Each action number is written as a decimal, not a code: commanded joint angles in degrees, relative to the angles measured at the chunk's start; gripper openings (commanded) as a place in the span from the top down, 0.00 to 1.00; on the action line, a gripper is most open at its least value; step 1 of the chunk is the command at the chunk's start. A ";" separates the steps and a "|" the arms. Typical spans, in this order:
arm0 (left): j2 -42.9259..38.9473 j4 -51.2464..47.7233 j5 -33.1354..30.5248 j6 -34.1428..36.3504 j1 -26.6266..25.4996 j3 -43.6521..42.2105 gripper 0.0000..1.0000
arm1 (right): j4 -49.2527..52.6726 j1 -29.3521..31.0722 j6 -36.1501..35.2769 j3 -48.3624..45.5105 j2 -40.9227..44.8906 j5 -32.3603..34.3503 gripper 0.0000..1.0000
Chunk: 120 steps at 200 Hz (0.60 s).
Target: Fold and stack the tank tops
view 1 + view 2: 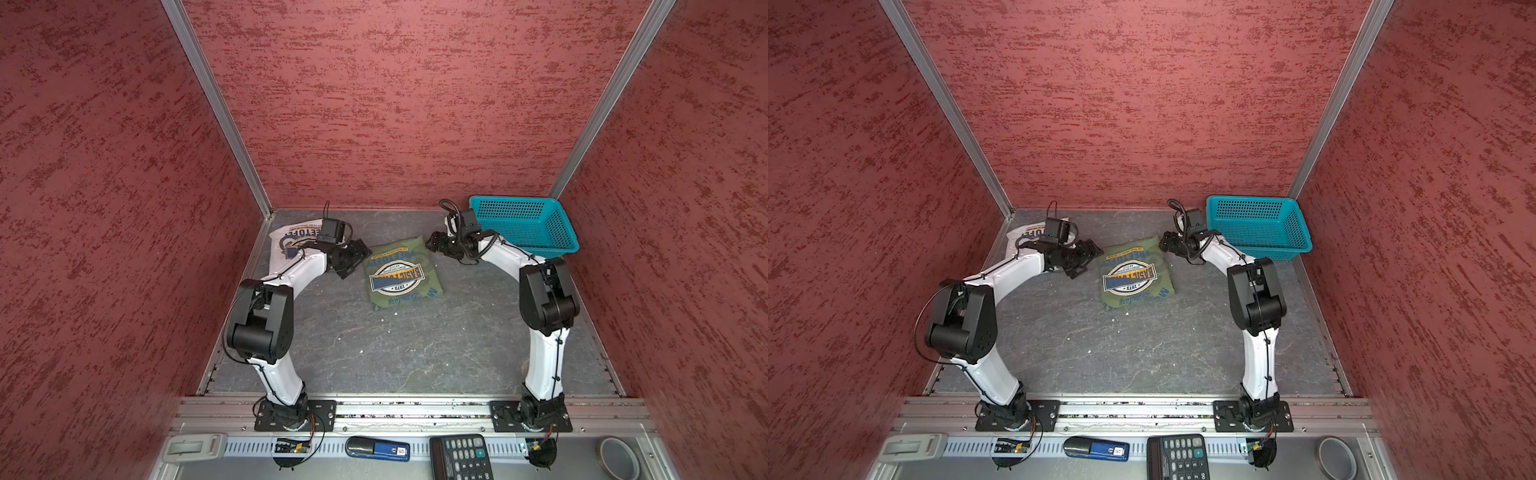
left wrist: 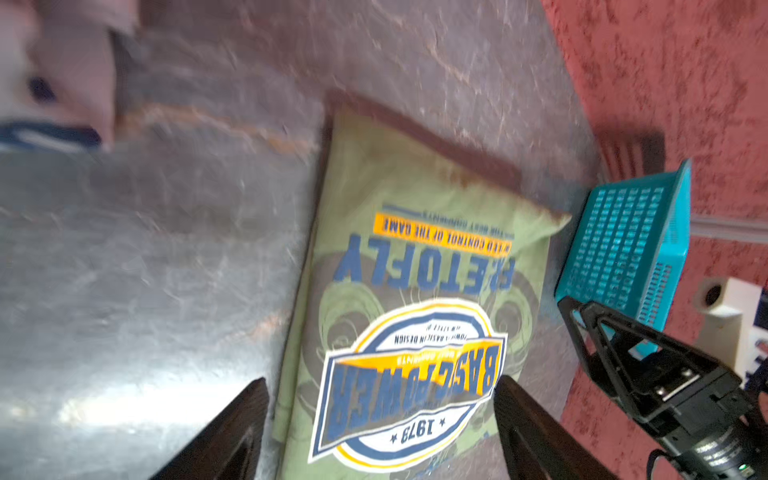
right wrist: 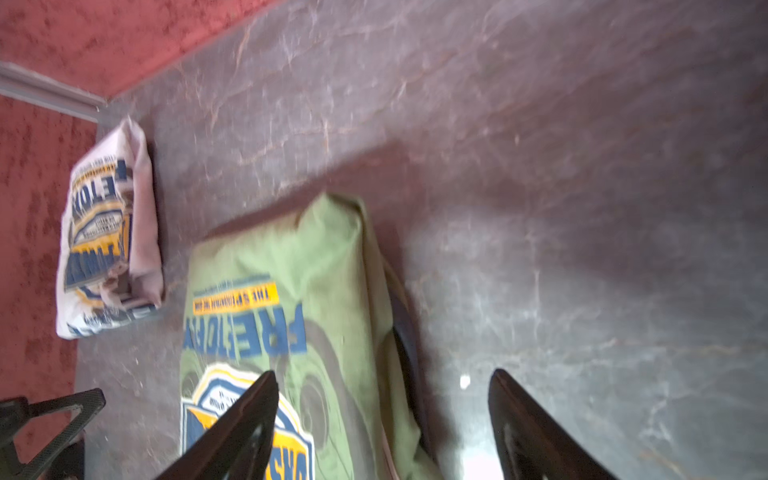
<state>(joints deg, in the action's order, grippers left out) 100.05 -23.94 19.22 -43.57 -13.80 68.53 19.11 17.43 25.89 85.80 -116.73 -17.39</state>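
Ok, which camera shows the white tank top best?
The right wrist view: the white tank top lies whole, uncovered. In both top views the left arm hides part of it; the left wrist view catches a blurred edge.

Matt cloth green tank top [image 1: 401, 272], perforated plastic basket [image 1: 524, 226]; rough-textured walls [image 1: 395, 104]

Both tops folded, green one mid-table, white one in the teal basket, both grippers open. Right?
No. The white tank top isn't in the teal basket; it lies folded on the table by the far left corner, partly hidden in both top views. Rest holds: green tank top folded mid-table, left gripper and right gripper open.
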 commanded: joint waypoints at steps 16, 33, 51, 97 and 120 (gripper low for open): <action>2.72 1.14 -0.34 1.39 -3.23 -3.54 0.13 | -4.68 0.85 -1.20 -6.45 1.82 -1.38 0.17; 4.75 1.77 -0.34 1.23 -4.20 -3.58 0.14 | -5.56 1.10 -1.37 -7.97 1.59 -2.20 0.17; 6.74 2.92 0.62 0.51 -4.92 -3.40 0.14 | -6.38 1.35 -1.11 -9.06 1.21 -3.11 0.17; 11.61 3.25 0.46 -0.57 -6.74 -1.31 0.18 | -6.27 2.25 0.85 -9.16 -2.50 -3.88 0.18; 14.00 3.99 0.42 -0.91 -6.83 -0.68 0.21 | -6.15 2.80 1.42 -8.75 -4.32 -4.93 0.21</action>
<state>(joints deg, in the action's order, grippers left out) 109.60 -19.68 19.99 -43.92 -20.25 68.27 13.02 19.29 26.24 76.99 -117.80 -20.88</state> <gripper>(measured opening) 0.808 0.801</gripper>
